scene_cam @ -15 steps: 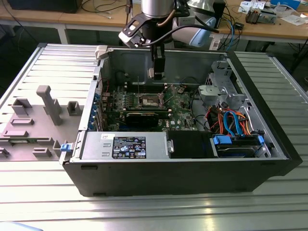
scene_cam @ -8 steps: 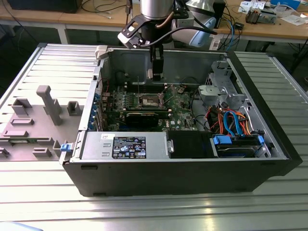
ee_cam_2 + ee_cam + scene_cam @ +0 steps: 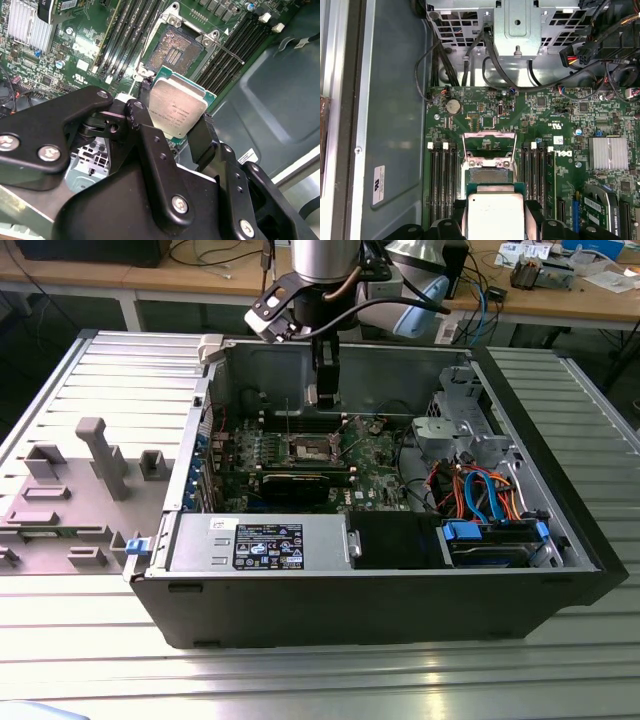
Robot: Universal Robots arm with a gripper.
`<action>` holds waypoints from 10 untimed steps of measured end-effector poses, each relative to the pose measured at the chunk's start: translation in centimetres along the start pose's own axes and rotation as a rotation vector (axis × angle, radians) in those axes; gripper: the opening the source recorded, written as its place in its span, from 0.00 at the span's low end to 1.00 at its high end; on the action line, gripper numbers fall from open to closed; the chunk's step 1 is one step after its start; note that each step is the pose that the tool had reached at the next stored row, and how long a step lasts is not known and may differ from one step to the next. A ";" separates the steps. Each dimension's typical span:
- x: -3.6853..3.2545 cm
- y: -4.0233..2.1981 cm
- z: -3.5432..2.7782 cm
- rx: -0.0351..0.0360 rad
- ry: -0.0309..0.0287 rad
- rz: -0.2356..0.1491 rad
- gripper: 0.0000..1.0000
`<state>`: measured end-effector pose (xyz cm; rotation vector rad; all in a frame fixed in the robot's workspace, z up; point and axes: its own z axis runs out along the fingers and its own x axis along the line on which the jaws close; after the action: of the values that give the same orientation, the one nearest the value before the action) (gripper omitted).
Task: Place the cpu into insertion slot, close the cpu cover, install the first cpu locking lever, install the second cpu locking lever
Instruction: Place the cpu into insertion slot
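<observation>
My gripper [image 3: 175, 119] is shut on the cpu [image 3: 176, 107], a flat square chip with a silver-grey top, pinched at two opposite edges by the black fingers [image 3: 534, 216]. In both wrist views the cpu [image 3: 495, 214] hangs just short of the insertion slot [image 3: 489, 175], whose dark centre lies bare [image 3: 172, 49] inside a silvery rim. The cpu cover [image 3: 489, 136] stands swung up beyond the slot. A thin metal lever [image 3: 227, 49] juts out beside the slot. In the exterior view the gripper [image 3: 325, 392] hangs inside the open case above the slot [image 3: 308, 448].
Black memory slots [image 3: 442, 180] flank the socket on both sides. A finned heatsink [image 3: 608, 152] and a drive cage with cables [image 3: 517, 25] sit further off. In the exterior view the case walls [image 3: 350, 358], a power supply [image 3: 260, 543] and orange and blue cables [image 3: 480, 490] surround the board.
</observation>
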<state>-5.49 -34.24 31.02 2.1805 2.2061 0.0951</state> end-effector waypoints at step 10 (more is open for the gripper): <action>0.00 -0.02 0.25 0.0000 0.0000 0.000 0.55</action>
<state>-5.49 -34.24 30.77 2.1805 2.2061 0.0952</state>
